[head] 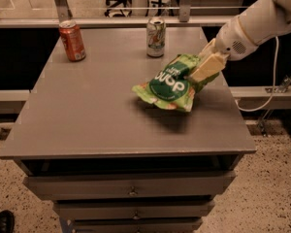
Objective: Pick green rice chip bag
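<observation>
The gripper point(199, 70) hangs over the right side of the grey table point(87, 110), at the end of the white arm point(254, 25) that reaches in from the upper right. Its 2 tan fingers point(207, 66) pinch the right edge of the green rice chip bag point(169, 84). The bag juts out to the left of the gripper and slightly below it, tilted, with its dark green circle facing up. Its shadow falls on the tabletop just beneath, so the bag looks raised off the surface.

The white-green soda can point(155, 37) stands upright beyond the gripper and to its left, near the table's far edge. The orange soda can point(72, 41) stands well to the left of the gripper, at the far left corner. Below the tabletop, 3 drawers point(131, 184) are stacked.
</observation>
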You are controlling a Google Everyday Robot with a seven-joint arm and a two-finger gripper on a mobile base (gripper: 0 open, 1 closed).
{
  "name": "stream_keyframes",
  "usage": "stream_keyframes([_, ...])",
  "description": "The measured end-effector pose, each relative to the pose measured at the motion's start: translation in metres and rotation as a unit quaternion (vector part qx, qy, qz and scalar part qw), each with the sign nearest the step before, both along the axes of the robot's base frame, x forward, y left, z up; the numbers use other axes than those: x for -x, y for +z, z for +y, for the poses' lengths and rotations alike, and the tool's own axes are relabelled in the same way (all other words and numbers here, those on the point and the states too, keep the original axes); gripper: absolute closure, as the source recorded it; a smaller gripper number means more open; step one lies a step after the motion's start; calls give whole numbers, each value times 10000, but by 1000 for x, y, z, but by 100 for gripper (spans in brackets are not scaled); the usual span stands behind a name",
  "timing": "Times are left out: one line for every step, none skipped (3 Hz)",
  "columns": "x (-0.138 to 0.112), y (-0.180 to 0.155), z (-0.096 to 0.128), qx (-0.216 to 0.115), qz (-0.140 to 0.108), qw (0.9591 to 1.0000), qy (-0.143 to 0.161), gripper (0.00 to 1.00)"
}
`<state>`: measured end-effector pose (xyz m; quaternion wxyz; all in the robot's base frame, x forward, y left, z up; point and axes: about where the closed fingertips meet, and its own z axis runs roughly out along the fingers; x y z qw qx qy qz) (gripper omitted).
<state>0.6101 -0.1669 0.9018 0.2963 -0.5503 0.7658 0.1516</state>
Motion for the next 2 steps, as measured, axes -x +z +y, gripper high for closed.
stream_keyframes([0,21,-16,-173,-20,9996,-234,100])
stream_keyframes([-1,24,-17,-192,-39,9995,-251,100])
